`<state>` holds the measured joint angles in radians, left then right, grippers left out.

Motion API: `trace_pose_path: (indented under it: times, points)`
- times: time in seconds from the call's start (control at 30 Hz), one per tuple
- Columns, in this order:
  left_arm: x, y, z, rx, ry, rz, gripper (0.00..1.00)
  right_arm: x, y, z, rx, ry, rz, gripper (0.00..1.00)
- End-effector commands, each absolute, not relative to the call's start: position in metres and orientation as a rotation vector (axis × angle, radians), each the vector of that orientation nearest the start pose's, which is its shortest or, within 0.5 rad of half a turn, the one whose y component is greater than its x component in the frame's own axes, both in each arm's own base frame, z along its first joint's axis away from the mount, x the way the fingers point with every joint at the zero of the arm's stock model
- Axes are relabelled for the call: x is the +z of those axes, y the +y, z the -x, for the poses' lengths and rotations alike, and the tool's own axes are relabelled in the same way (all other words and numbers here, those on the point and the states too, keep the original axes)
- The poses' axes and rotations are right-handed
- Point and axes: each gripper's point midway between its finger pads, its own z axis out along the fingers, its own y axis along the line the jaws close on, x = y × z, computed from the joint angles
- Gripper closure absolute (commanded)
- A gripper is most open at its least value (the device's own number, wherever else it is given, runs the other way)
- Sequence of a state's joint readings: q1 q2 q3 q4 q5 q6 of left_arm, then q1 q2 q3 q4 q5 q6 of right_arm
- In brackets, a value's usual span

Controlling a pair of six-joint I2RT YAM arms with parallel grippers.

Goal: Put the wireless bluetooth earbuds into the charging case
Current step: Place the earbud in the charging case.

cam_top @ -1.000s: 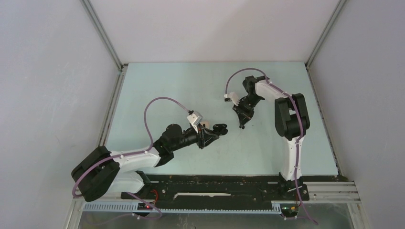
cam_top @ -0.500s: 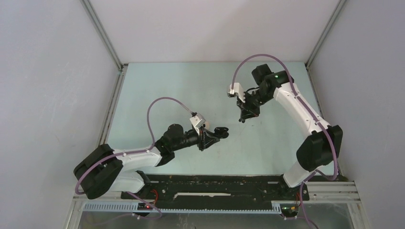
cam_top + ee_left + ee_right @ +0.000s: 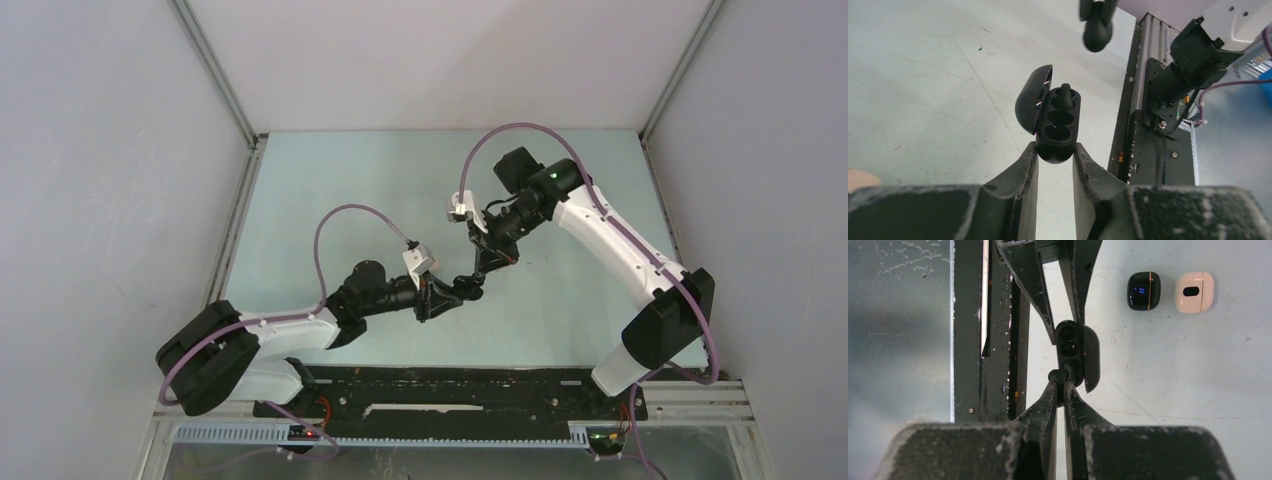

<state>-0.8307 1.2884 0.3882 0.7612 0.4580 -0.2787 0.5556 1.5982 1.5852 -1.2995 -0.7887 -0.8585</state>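
Observation:
My left gripper is shut on the base of a black charging case and holds it above the table with its lid swung open. A small black earbud stands in the case's far socket; the other sockets look empty. My right gripper is shut on a black earbud, right at the end of the open case. In the left wrist view that held earbud hangs just beyond the case. In the top view both grippers meet mid-table.
A shut black case with a blue display and a shut white case lie side by side on the pale table. The black rail runs along the near edge. Enclosure walls stand on three sides.
My right arm has swung left and toward the near edge, bringing its earbud up to the case. My left gripper with the case has shifted slightly toward the near edge.

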Motion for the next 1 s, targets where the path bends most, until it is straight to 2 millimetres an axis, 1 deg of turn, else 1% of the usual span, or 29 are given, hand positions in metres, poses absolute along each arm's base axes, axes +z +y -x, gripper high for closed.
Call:
trace_pose_path:
  times: [0.0, 0.23, 0.37, 0.97]
  points:
    - [0.172, -0.341, -0.173, -1.255, 1.5, -0.913, 1.0, 0.235, 0.26, -0.204, 1.028, 1.804, 1.739, 1.0]
    - [0.175, -0.346, -0.165, -1.302, 1.484, -0.935, 1.0, 0.226, 0.268, -0.196, 1.032, 1.79, 1.769, 1.0]
    - [0.177, -0.347, -0.164, -1.312, 1.474, -0.931, 1.0, 0.222, 0.271, -0.192, 1.037, 1.798, 1.788, 1.0]
    - [0.19, -0.348, -0.167, -1.317, 1.451, -0.905, 1.0, 0.21, 0.269, -0.181, 1.061, 1.811, 1.825, 1.0]
